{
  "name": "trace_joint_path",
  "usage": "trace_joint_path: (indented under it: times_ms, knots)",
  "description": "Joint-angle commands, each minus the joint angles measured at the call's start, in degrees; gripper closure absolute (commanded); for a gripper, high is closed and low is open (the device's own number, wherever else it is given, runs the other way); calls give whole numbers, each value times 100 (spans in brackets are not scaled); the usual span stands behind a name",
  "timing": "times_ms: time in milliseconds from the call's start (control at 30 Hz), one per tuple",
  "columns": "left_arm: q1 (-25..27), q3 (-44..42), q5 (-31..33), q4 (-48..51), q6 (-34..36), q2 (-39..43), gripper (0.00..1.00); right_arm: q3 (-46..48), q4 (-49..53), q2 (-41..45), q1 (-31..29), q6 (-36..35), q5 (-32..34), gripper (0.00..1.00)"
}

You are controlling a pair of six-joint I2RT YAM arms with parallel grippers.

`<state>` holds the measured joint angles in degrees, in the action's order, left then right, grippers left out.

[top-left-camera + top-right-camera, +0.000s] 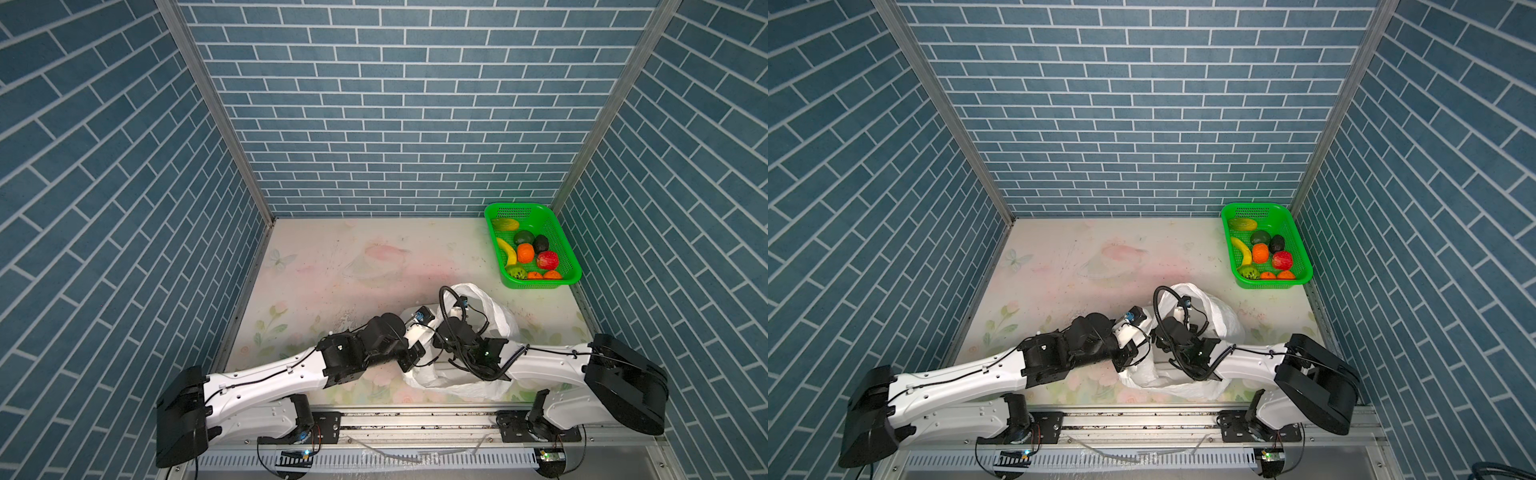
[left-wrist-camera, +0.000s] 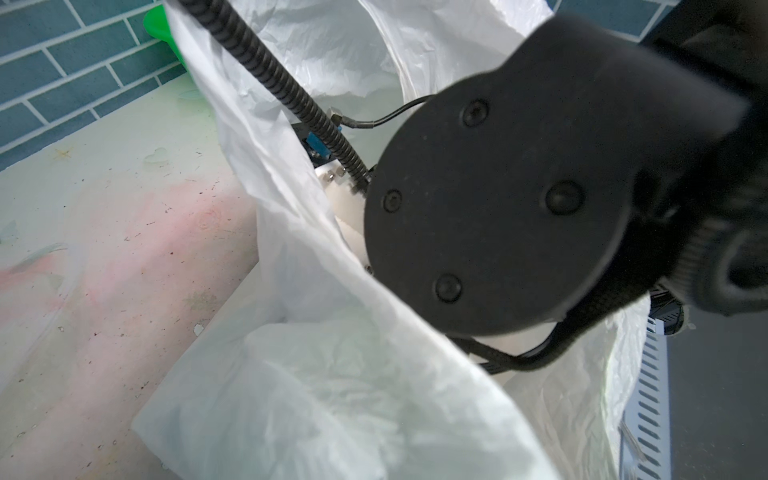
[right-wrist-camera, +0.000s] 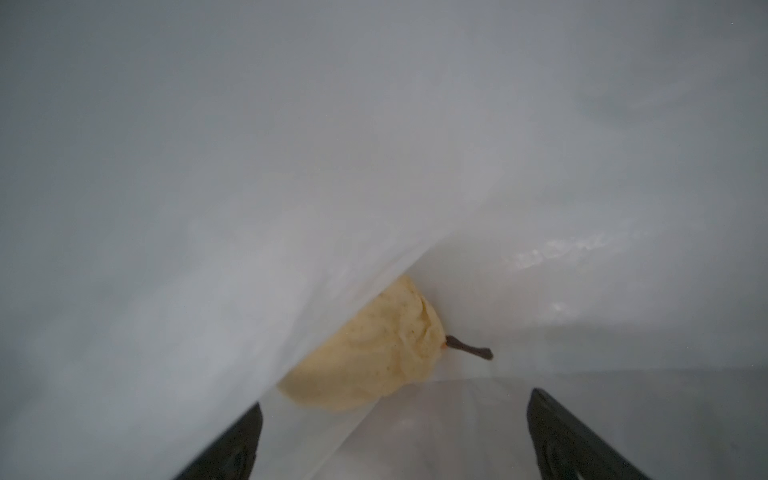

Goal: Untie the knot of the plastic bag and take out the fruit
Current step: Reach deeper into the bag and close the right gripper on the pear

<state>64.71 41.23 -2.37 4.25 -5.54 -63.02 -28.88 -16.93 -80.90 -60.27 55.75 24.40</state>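
The plastic bag (image 1: 498, 320) (image 1: 1221, 316) lies crumpled at the table's front middle, its mouth open. No knot shows in any view. My left gripper (image 1: 409, 365) sits at the bag's left edge, shut on the film; in the left wrist view the bag (image 2: 332, 374) covers its fingers. My right gripper (image 3: 395, 399) is inside the bag (image 3: 249, 166), open, its fingers hidden in both top views. Just ahead of its black fingertips (image 3: 249, 419) lies one fruit, cream-yellow with a brown stem (image 3: 374, 353), half under a fold of film. Several other fruits (image 1: 547, 260) lie in the green basket.
The green mesh basket (image 1: 540, 284) (image 1: 1273, 284) stands at the back right, against the right wall. Blue brick walls close three sides. A metal rail (image 1: 415, 419) runs along the front edge. My right arm's black joint (image 2: 519, 208) fills much of the left wrist view.
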Motion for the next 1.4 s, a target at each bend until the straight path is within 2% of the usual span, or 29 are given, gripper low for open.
trace_joint_path:
  times_ms: [0,267,367,633,733,933,1033,1167,1367]
  knots:
    - [33,-106,-89,-144,88,4,100,-173,-781,-270,-28,262,29,1]
    - [24,-329,-300,-84,61,50,100,-1088,-461,-1308,114,469,340,1]
    - [27,-394,-267,32,27,189,100,-1418,198,-1522,221,807,569,1]
    - [27,-562,-4,406,-52,641,100,-1392,1309,-1259,354,1253,667,2]
    - [24,-573,82,454,-59,704,100,-1349,1684,-1013,366,1368,638,5]
    - [29,-458,-21,260,-54,380,100,-1301,1517,-687,358,1210,65,6]
    - [27,-397,-44,168,-52,221,100,-1426,1536,-683,358,1173,-318,2]
    - [28,-423,-18,93,-35,194,100,-1612,1666,-798,358,1191,-639,1]
    - [26,-492,9,93,-89,255,100,-1732,1283,-1194,376,1214,-712,1]
